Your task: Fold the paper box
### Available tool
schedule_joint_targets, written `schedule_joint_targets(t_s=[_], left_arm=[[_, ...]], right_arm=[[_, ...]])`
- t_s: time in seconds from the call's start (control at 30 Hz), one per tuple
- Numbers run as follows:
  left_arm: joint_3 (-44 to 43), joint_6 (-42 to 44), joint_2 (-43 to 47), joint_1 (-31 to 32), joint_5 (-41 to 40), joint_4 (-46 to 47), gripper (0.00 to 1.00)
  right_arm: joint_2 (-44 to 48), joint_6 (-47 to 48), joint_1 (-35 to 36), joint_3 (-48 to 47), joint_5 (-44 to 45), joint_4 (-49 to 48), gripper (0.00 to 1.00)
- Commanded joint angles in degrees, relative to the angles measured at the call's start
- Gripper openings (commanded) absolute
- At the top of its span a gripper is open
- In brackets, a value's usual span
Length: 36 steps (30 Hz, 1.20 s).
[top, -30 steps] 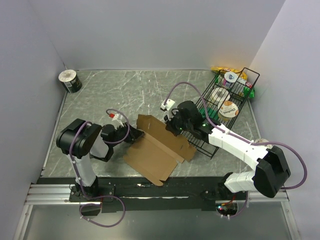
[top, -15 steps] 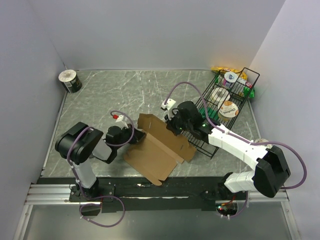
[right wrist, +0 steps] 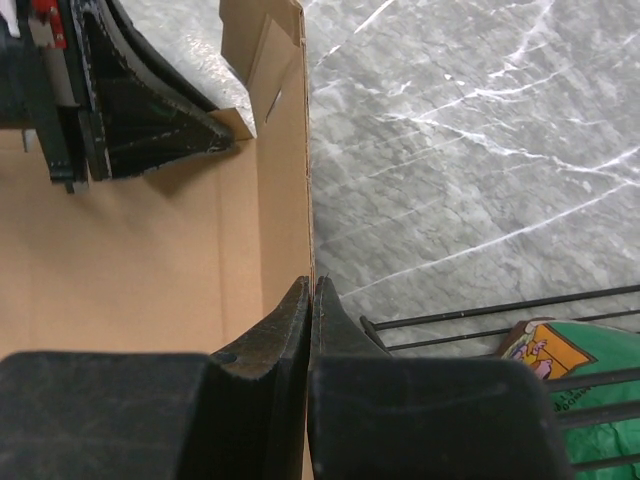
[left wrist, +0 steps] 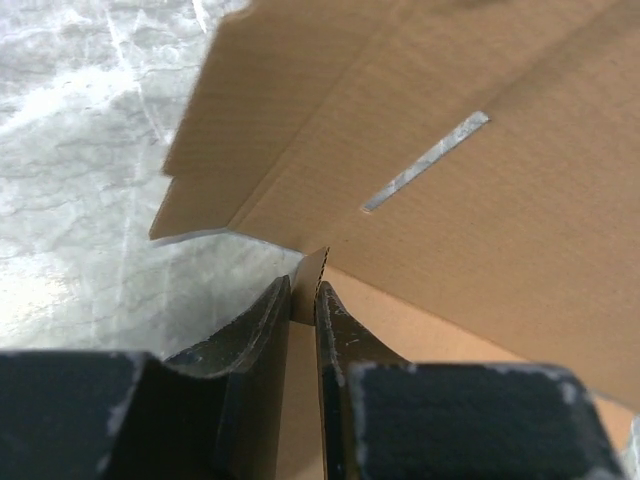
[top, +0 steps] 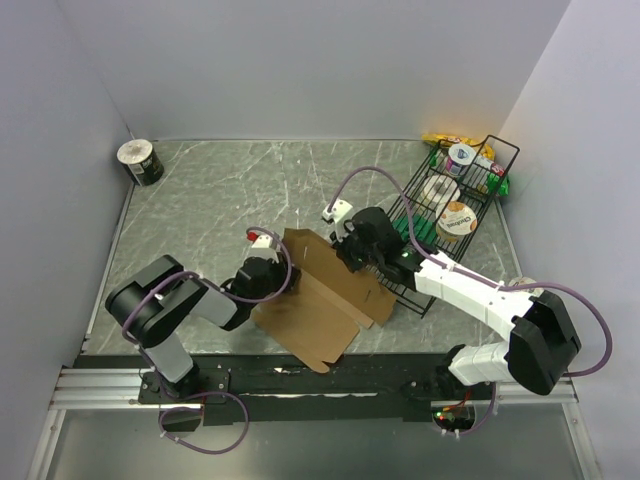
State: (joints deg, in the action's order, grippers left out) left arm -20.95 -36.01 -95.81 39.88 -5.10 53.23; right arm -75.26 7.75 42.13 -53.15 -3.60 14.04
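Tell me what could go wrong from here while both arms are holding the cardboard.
1. The left gripper pinches only a small corner of the paper box at its fingertips, so the flap may slip out or tear when pulled.
2. The right gripper grips a raised edge right beside the black wire basket; a sideways swing could bump or snag it.

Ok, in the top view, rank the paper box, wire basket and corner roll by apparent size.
Largest: paper box and wire basket, too alike to rank; the right arm covers part of the basket.
Smallest: corner roll.
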Motion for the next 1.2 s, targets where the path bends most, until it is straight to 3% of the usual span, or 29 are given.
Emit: schedule_joint_targets(t_s=[0.0, 0.17, 0.27, 0.3, 0.47, 0.77, 0.93, 1.0, 1.17], left_arm=[[-2.4, 0.1, -1.5, 3.0, 1.7, 0.6, 0.22], [-0.9, -1.4, 0.2, 3.0, 0.4, 0.7, 0.28], [-0.1, -0.7, 4.2, 2.3, 0.6, -2.4, 0.43], [0.3, -0.3, 6.5, 2.0, 1.0, -3.2, 0.53], [1.1, 0.1, 13.8, 1.4, 4.3, -10.7, 0.72], [1.2, -1.9, 27.3, -3.5, 9.3, -20.7, 0.82], [0.1, -2.3, 36.1, -12.7, 14.2, -25.2, 0.87], [-1.5, -2.9, 37.4, -16.3, 17.2, -25.7, 0.89], [-6.5, -4.9, 32.5, -18.6, 22.8, -24.4, 0.87]], right_arm=[[-0.8, -1.0, 1.9, 0.2, 3.5, -6.4, 0.0], [-0.4, 0.4, 3.6, 1.5, 9.5, -7.6, 0.0], [0.4, 1.6, 4.3, 3.0, 11.3, -8.7, 0.0], [1.1, 2.5, 4.6, 3.5, 13.3, -9.2, 0.0], [2.7, 6.2, 8.5, 6.4, 20.5, -12.5, 0.0], [-0.3, 14.6, 14.7, 7.2, 34.4, -17.4, 0.0], [-1.8, 18.2, 16.1, 7.2, 36.6, -20.3, 0.0], [-2.7, 20.2, 16.4, 7.4, 38.0, -21.0, 0.0], [-4.3, 23.9, 17.8, 8.6, 40.8, -25.3, 0.0]])
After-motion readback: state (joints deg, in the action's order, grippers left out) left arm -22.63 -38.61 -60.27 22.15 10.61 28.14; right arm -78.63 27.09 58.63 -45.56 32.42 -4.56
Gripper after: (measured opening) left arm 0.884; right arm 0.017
